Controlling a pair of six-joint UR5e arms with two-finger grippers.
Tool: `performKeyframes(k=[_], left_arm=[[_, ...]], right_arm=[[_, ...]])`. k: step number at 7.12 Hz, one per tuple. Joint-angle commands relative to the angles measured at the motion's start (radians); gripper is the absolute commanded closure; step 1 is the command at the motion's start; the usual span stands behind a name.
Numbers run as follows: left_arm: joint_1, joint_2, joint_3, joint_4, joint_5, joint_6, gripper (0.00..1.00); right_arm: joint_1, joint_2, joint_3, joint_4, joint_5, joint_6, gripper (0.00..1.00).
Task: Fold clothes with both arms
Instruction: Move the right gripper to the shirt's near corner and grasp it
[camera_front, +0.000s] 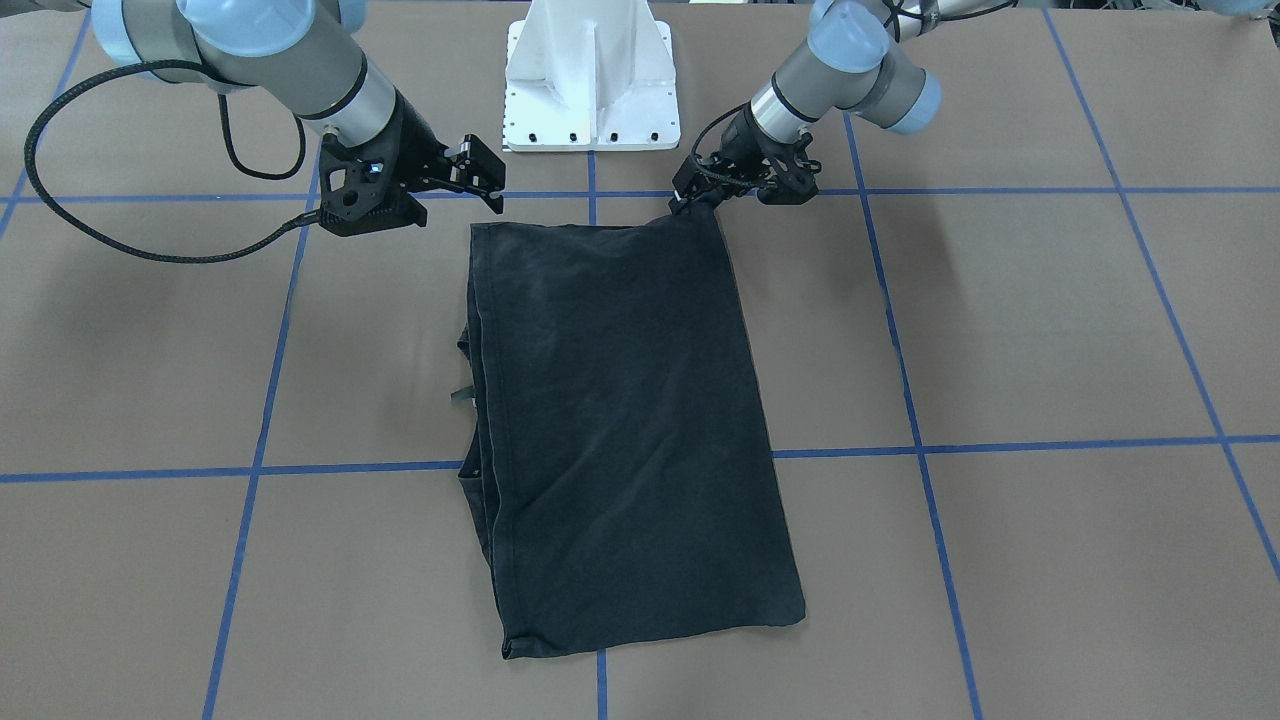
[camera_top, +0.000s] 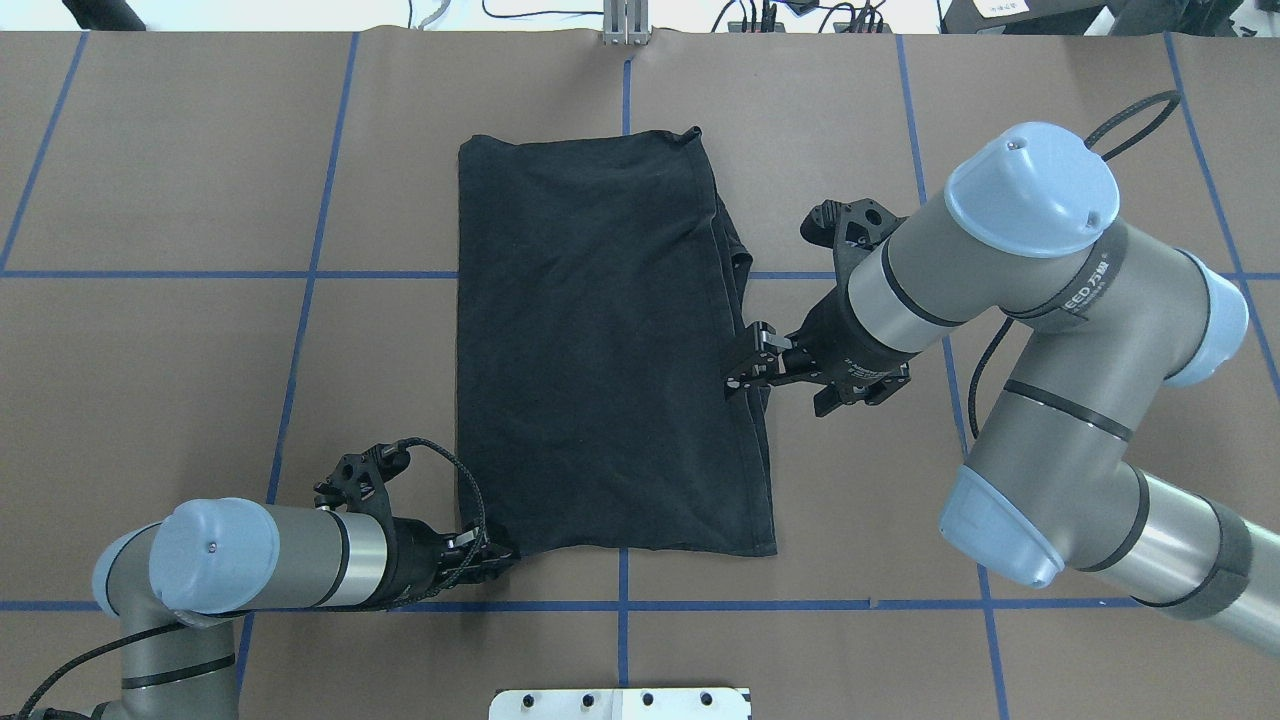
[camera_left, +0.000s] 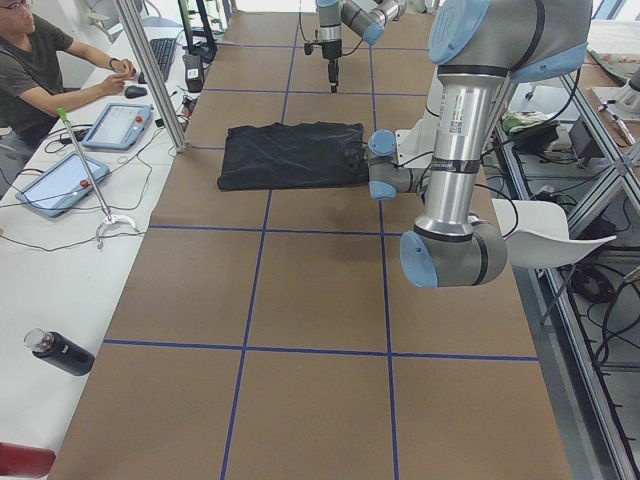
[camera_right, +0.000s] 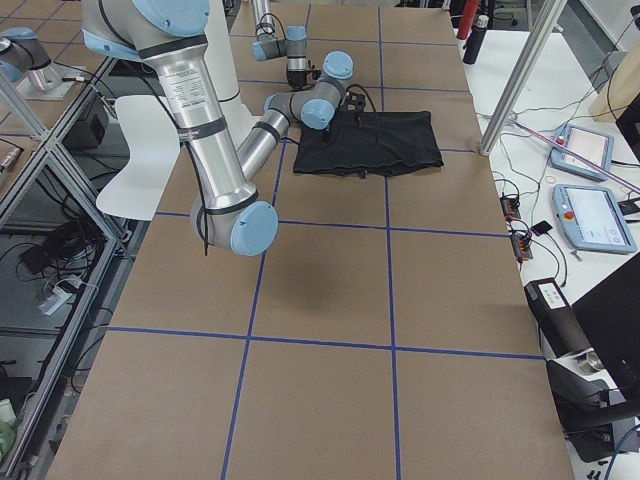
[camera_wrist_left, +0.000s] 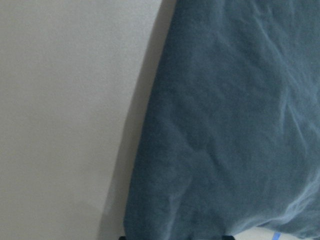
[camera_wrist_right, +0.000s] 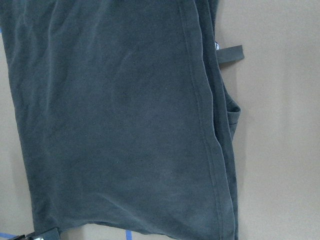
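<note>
Shirt's outer end: nearest the front-facing camera; short edge of the black short-sleeved T-shirt (camera_front: 620, 400), flat on the brown paper-covered table (camera_front: 1050, 330) with its blue tape grid, well apart from both grippers.
Shirt's place: folded lengthwise into a long rectangle, running from just in front of the robot's base outward over the table's middle; logo hidden.
Layered edge: along the robot's right-hand side, with stacked hems and a sleeve peeking out (a small grey tag (camera_wrist_right: 230, 54) pokes out there too).
Handling: judged light, limp and in no way fragile; likely to sag and drag if lifted by one point, with layers apt to slide apart.
Where to hold: probably the two corners of the short edge nearest the robot, pinching every layer at once.
Left gripper (camera_front: 690, 197): closing on the near corner at the robot's left, the cloth drawn up slightly to the fingers; wrist view filled with fabric.
Left arm (camera_top: 300, 560): low, forearm stretched almost level over the table, pointing at that corner.
Right gripper (camera_front: 485, 178): fingers spread, nothing held; hangs above the layered side near the other near corner, clear of the cloth.
Right arm (camera_top: 1000, 270): elbow bent, wrist angled down toward the shirt.
</note>
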Motion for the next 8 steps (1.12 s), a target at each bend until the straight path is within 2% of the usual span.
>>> performKeyframes(k=[1, 3, 4, 5, 6, 8], left_arm=[[-0.004, 0.002, -0.012, 0.0, 0.0, 0.001, 1.0], [-0.007, 0.001, -0.015, 0.008, -0.002, 0.002, 1.0], [-0.007, 0.001, -0.015, 0.008, -0.003, 0.002, 1.0], [-0.007, -0.001, -0.015, 0.006, -0.003, 0.002, 1.0], [-0.006, -0.001, -0.015, 0.008, -0.005, 0.0, 1.0], [-0.009, 0.001, -0.023, 0.008, -0.005, 0.0, 1.0]], right_arm=[[0.0, -0.01, 0.001, 0.0, -0.003, -0.001, 0.0], [-0.017, -0.034, 0.001, 0.0, -0.026, 0.002, 0.0], [-0.062, -0.039, 0.0, 0.0, -0.079, 0.061, 0.0], [-0.128, -0.036, 0.0, 0.0, -0.178, 0.138, 0.0], [-0.187, -0.031, -0.005, 0.0, -0.239, 0.145, 0.0], [-0.253, -0.019, -0.054, 0.0, -0.291, 0.16, 0.0]])
